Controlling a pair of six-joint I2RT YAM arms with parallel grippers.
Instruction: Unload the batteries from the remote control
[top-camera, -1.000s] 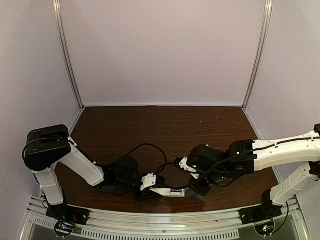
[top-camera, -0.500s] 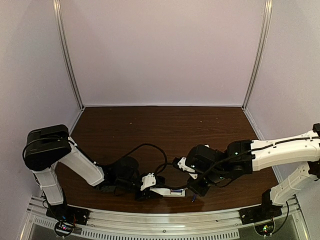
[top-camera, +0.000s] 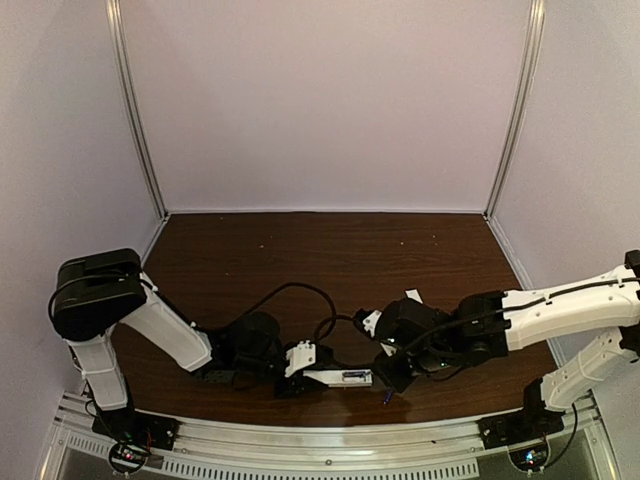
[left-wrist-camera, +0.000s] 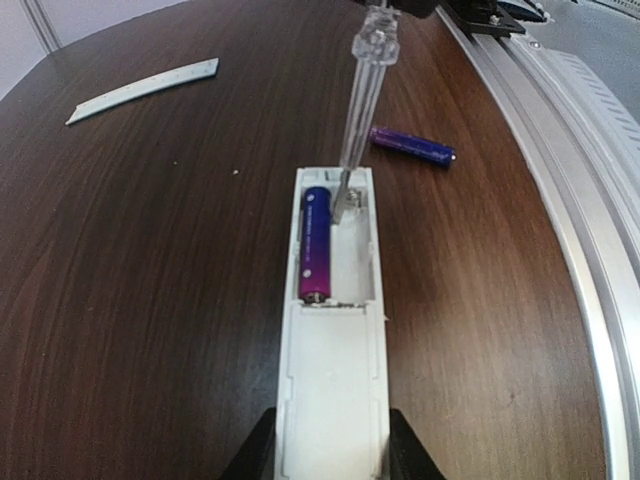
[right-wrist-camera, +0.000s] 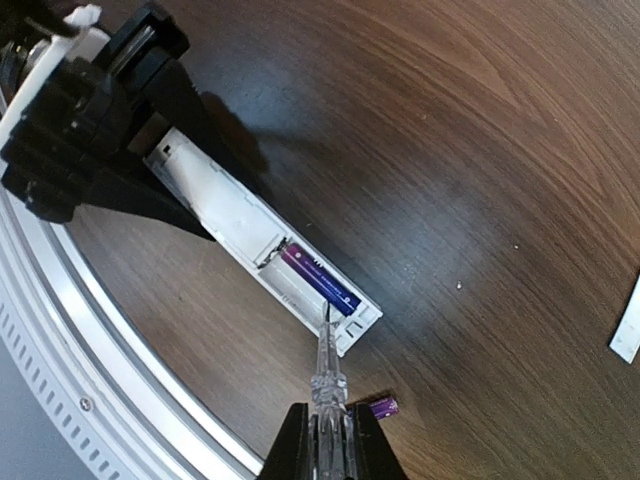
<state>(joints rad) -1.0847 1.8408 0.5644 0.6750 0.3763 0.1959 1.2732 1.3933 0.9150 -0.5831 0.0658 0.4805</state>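
The white remote control (left-wrist-camera: 332, 340) lies on the dark table with its battery recess facing up. My left gripper (left-wrist-camera: 330, 450) is shut on its near end. One purple battery (left-wrist-camera: 316, 244) sits in the recess's left bay; the bay beside it is empty. Another battery (left-wrist-camera: 412, 146) lies loose on the table near the rail. My right gripper (right-wrist-camera: 327, 440) is shut on a clear-handled screwdriver (right-wrist-camera: 328, 375), whose tip reaches into the recess at the end of the seated battery (right-wrist-camera: 320, 281). From above, the remote control (top-camera: 340, 377) spans between both grippers.
A thin white cover strip (left-wrist-camera: 140, 90) lies farther back on the table, also seen as the cover strip (top-camera: 413, 296) behind the right wrist. The metal rail (left-wrist-camera: 560, 150) runs along the near table edge, close beside the loose battery (right-wrist-camera: 382, 407).
My right wrist has dropped lower and shifted slightly right, uncovering the cover strip behind it. The remote has edged a little to the right. Neither grip has changed.
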